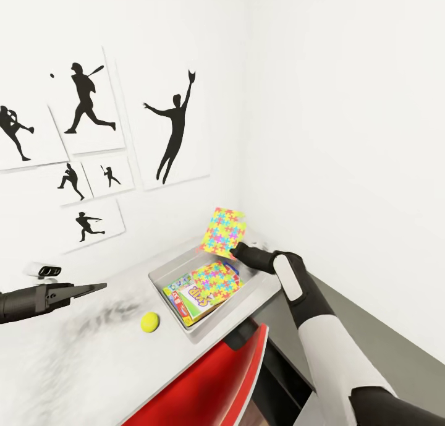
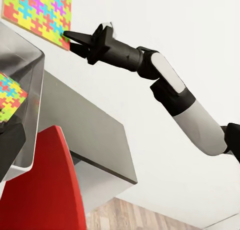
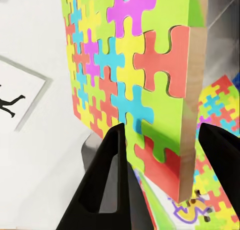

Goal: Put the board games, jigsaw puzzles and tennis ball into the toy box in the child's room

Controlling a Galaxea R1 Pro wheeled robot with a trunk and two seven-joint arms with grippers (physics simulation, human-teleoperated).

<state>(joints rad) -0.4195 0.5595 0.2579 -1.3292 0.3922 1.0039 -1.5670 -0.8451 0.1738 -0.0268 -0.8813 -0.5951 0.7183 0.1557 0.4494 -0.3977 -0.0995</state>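
While your right gripper [image 1: 235, 250] pinches the lower corner of one jigsaw puzzle [image 1: 223, 230], that sheet stands nearly upright in the air above the far end of the toy box [image 1: 259, 290], close to the white wall. In the right wrist view the two dark fingers [image 3: 102, 177] straddle the sheet's bottom edge, one on each face, and the puzzle [image 3: 130, 79] rises straight out from between them, with its wooden-coloured edge turned toward the camera. From the left wrist view you can see the same grip from the side: the fingertips close on the sheet's corner [image 2: 37, 12], and the rest of the sheet hangs free.

Below the held sheet, the second jigsaw puzzle [image 1: 215, 279] lies flat inside the toy box, on top of a board game [image 1: 185, 296] whose printed lid shows at the near side. The bin rests on the table [image 1: 74, 358], near its right edge.

Your tennis ball [image 1: 149, 321] sits on the table top just outside the box's near-left corner, apart from it and well apart from both arms.

Your left gripper [image 1: 93, 287] hovers over the table to the left, pointing toward the box, with nothing in it; its fingers look pressed together to a point. A red chair back [image 1: 210, 383] stands against the table's front edge, below the box.
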